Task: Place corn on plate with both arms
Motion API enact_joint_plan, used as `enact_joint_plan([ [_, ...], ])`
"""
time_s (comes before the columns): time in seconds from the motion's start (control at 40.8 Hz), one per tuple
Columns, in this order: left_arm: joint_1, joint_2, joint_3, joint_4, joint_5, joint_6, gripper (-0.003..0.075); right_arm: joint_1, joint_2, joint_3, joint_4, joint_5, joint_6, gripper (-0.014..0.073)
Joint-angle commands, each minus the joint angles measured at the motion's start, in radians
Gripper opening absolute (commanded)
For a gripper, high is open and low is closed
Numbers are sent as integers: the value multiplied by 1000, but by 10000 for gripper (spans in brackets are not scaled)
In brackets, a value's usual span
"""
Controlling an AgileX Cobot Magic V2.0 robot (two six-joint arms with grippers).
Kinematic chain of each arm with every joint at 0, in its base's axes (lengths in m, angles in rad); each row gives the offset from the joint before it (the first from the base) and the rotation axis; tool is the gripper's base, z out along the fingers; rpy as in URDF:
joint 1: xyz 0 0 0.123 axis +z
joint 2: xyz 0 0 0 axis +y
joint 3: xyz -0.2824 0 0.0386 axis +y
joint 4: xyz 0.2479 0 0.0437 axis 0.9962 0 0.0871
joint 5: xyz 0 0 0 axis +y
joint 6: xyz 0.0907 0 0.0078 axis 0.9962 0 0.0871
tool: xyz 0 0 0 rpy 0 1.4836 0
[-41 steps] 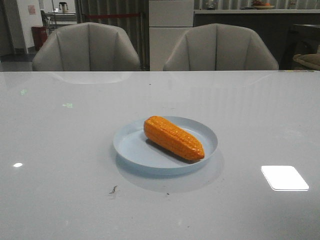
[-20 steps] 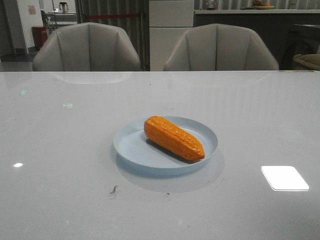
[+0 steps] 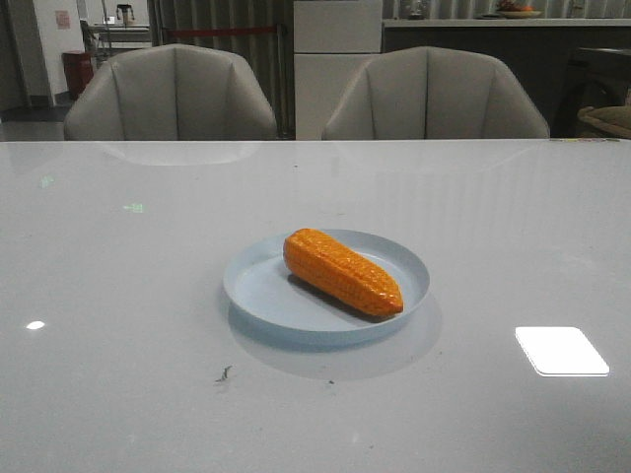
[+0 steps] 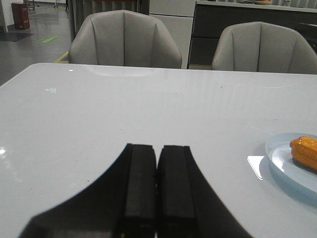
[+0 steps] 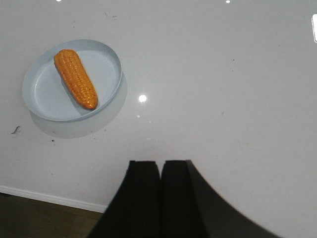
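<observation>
A glossy white table (image 3: 118, 296) fills the foreground, with a small dark speck (image 3: 225, 373) lying near its front edge. Two grey upholstered chairs (image 3: 173, 94) (image 3: 434, 94) stand side by side along the far edge. Behind them a white cabinet (image 3: 337, 59) sits against a dim back wall.

Front view faces forward, low over table (image 3: 118, 296). Left wrist looks level; right wrist looks down. All share plate (image 3: 258, 291).
</observation>
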Motion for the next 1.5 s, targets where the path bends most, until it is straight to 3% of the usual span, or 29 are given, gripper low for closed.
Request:
enact_joint_plan([
  [0.0,1,-23,36,-10,-82,-12,94,-7,3,-26,20,-69,-2,50],
  [0.172,1,-23,36,-10,-82,-12,93,-7,3,-20,20,-33,-2,50],
  [0.27,1,-23,36,-10,-82,-12,93,-7,-11,8,19,-88,-2,50],
  [0.589,1,-23,36,-10,-82,-12,94,-7,-62,242,19,-671,-2,50],
  [0.736,1,-23,36,-10,-75,-12,93,-7,-104,349,19,-826,-2,50],
  [1.03,1,-23,36,-10,-73,-12,94,-7,-298,549,19,-866,-2,50],
  [1.471,1,-23,36,-10,-82,-12,94,-7,-522,723,19,-888,-2,50],
])
